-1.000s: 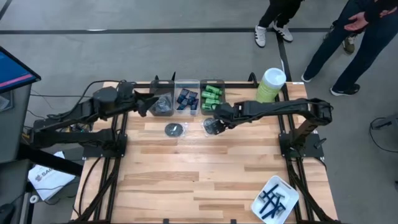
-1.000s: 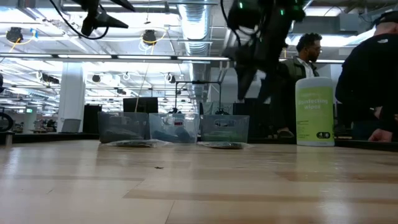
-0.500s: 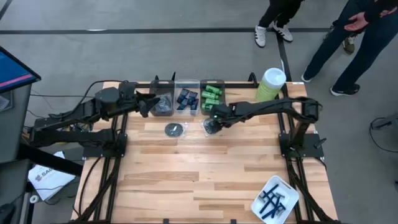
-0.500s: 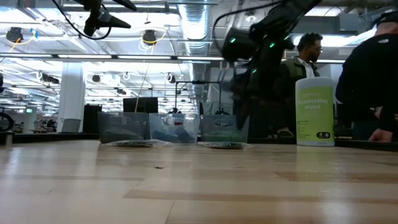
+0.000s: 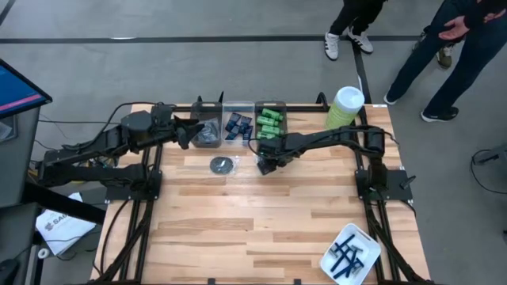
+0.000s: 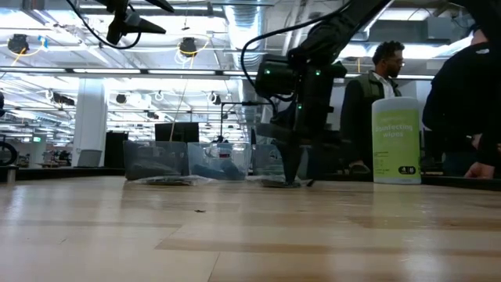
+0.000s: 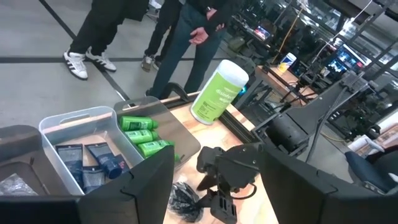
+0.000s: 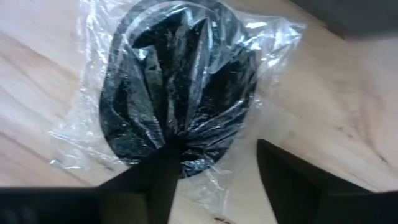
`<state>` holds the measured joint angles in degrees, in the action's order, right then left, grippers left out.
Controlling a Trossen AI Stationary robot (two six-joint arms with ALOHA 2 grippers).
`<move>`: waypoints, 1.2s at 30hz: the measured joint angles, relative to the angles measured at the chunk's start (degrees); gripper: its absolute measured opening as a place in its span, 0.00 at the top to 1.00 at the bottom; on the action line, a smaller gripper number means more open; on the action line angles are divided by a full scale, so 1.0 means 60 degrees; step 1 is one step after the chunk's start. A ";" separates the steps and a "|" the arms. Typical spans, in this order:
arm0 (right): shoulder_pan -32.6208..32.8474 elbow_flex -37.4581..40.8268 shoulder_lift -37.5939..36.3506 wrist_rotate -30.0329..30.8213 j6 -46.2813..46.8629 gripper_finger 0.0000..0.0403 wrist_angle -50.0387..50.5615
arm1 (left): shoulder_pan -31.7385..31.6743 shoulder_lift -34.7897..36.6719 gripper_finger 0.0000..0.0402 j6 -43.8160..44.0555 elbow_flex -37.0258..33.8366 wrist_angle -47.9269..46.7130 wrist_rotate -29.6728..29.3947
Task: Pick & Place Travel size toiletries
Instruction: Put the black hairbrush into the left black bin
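Observation:
A round dark packet in clear crinkly wrap (image 8: 180, 93) lies flat on the wood in front of the bins. My right gripper (image 5: 267, 164) (image 8: 214, 168) stands open low over it, pointing down, its fingertips close to the table (image 6: 293, 180). A second such packet (image 5: 223, 165) lies on the table to its left. At the back stand three clear bins: dark packets (image 5: 207, 133), navy tubes (image 5: 238, 127), green bottles (image 5: 271, 121). My left gripper (image 5: 188, 131) (image 7: 217, 155) hangs open and high by the left bin, holding nothing. My right gripper comes at the packet from above, pointing down. One finger (image 8: 155, 177) stands at the edge of the wrap (image 8: 177, 149), the other (image 8: 289, 177) over bare wood beside it. Whether a finger touches the packet I cannot tell.
A tall green canister with a white lid (image 5: 344, 107) stands at the back right. A white tray (image 5: 331, 265) with blue razors sits at the near right corner. The wide middle and near parts of the wood table (image 5: 238, 229) are bare. People stand beyond the far edge.
My right gripper has come down from above the packet to just over the table and a little toward the table's left, onto the packet in front of the green-bottle bin. The packet lies where it was.

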<state>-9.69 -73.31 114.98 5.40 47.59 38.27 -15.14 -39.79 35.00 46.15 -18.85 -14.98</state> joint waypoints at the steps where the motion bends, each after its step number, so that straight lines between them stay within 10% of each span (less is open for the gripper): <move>1: 0.0008 -0.0041 0.0036 -0.0062 0.0000 0.52 0.0033 | 0.0000 0.0000 0.43 0.0000 0.0000 0.0004 0.0003; 13: 0.0071 -0.0296 -0.0123 -0.0385 -0.0457 0.98 0.0442 | 0.0000 0.0000 0.46 -0.0025 0.0000 0.0004 0.0007; 26: 0.0887 -0.1585 -0.1632 -0.0161 -0.0839 1.00 0.1125 | 0.0004 -0.0015 0.42 0.0037 -0.0002 0.0009 0.0871; 36: 0.1428 -0.2326 -0.2736 0.0737 -0.0695 1.00 0.1205 | 0.0206 -0.1785 0.28 0.2251 -0.1707 0.2789 0.3657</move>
<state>-1.12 -87.26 98.56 9.82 43.42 45.50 -13.90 -50.50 48.51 35.91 -2.12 6.96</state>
